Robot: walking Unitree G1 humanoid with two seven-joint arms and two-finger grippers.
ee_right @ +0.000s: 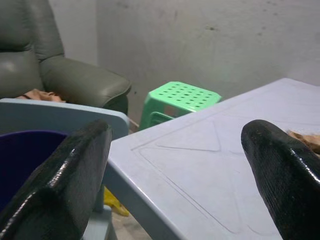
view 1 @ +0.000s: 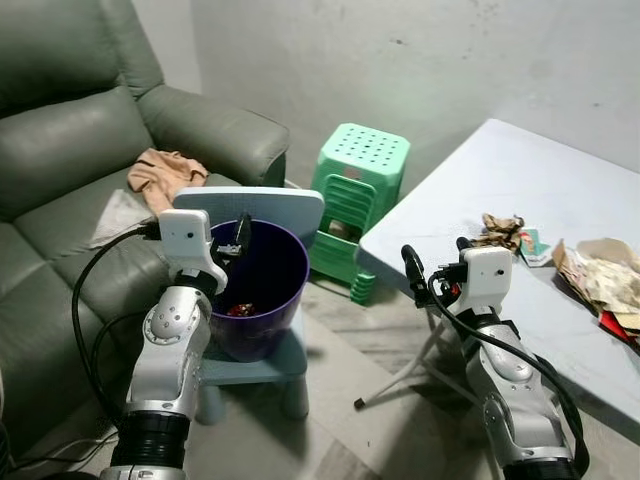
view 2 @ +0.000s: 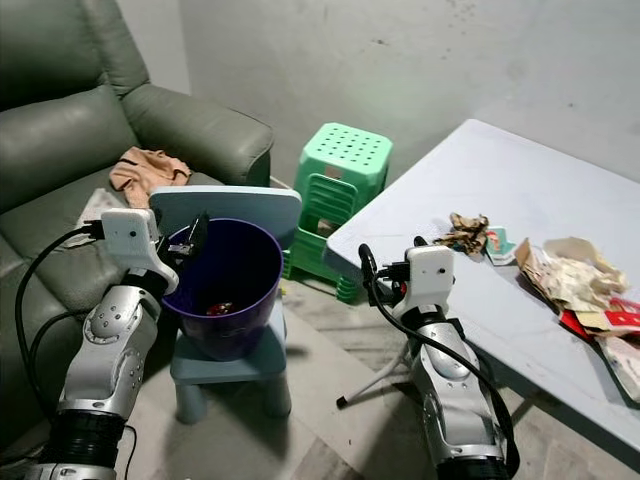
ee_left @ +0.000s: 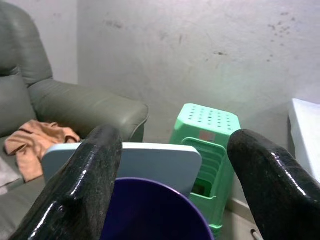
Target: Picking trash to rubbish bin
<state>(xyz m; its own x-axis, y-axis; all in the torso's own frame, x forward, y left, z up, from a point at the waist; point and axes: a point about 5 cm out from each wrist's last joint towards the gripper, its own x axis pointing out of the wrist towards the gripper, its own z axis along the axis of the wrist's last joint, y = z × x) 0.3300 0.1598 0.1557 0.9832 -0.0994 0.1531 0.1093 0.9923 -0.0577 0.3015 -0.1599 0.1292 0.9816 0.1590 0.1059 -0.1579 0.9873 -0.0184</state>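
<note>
Now | left pincer (view 1: 240, 232) open, empty, over purple bin (view 1: 270, 300) | right pincer (view 1: 437, 258) open at surface (view 1: 480, 180) edge | crumpled trash (view 1: 500, 232) just beyond, right arm nearer

White table (view 1: 500, 200): crumpled brown wrapper (view 1: 500, 232), paper trash heap (view 1: 600, 275) (right end); purple bin (view 1: 262, 290) on blue chair (view 1: 262, 368)

You find no legible text, brand, number or sign anywhere here. The printed wrappers (view 1: 608, 285) lying on the table (view 1: 500, 190) show colour but no readable lettering, the small packet (view 1: 533, 247) beside them is too small to make out, and the faded patch on the green stool (ee_left: 206, 136) carries nothing you can read.
</note>
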